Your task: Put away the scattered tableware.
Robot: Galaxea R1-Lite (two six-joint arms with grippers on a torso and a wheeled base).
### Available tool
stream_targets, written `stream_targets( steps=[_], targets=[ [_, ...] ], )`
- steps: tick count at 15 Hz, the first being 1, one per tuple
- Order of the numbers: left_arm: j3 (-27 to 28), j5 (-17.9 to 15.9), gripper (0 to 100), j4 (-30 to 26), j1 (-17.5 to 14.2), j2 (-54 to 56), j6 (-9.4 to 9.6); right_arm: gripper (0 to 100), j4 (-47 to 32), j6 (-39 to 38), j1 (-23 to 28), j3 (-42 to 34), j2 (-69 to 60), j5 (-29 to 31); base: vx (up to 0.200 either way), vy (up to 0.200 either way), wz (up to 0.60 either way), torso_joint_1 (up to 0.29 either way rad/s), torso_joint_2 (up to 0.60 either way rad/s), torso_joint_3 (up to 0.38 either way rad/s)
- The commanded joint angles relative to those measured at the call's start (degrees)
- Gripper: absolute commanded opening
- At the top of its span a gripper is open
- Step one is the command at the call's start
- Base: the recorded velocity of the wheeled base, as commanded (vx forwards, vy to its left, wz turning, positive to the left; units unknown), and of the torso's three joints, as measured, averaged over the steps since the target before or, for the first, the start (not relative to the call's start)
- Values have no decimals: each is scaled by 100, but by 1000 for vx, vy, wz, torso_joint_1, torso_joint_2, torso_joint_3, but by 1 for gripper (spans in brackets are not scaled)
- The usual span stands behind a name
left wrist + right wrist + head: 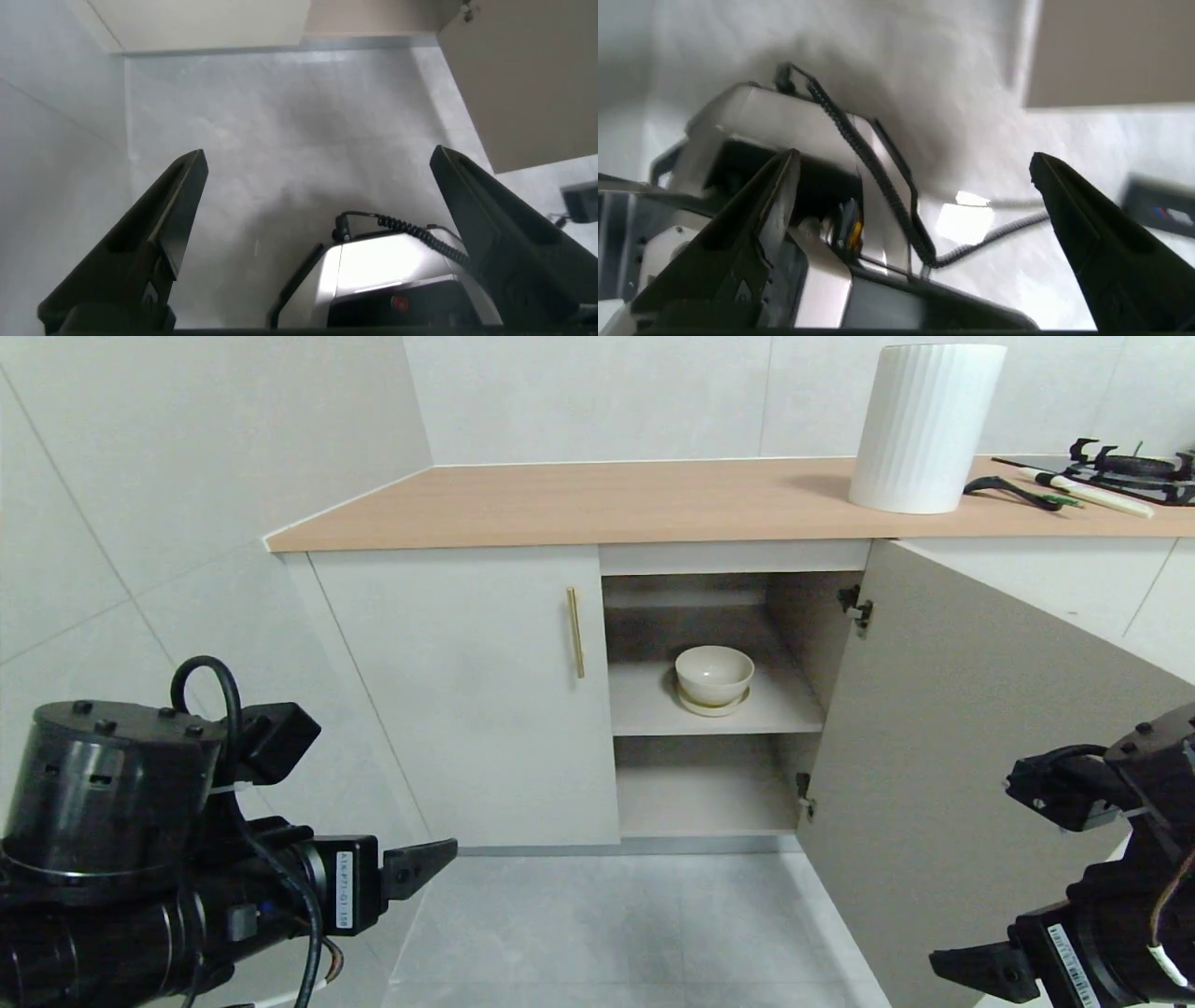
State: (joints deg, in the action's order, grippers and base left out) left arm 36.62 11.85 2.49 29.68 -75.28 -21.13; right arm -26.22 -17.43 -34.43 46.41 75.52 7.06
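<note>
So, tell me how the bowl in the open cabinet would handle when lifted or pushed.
The bowl looks glazed and rigid, so probably slippery and chippable. It sits on a small plate, which may shift with it if pushed.

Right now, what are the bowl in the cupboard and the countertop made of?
Bowl: probably glazed ceramic, cream and smooth with a soft sheen. Countertop: wood or wood-look laminate, light brown and matte with faint grain. I can't tell which.
</note>
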Motion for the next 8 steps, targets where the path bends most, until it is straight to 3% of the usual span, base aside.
stream_targets(
  steps=[1,6,8],
  targets=[
    [-6,2,100,6,2,-5,-6,100,-15,3,-3,8,50,-3,0,-200,0,2,-2,-2],
    [-6,2,100,-3,2,-5,-14,100,-621,-6,112,246,323,94,0,-200,0,3,3,4],
    [-23,-7,100,6,2,-5,-14,100,-1245,-6,349,571,209,191,0,0,0,0,0,0]
  ],
)
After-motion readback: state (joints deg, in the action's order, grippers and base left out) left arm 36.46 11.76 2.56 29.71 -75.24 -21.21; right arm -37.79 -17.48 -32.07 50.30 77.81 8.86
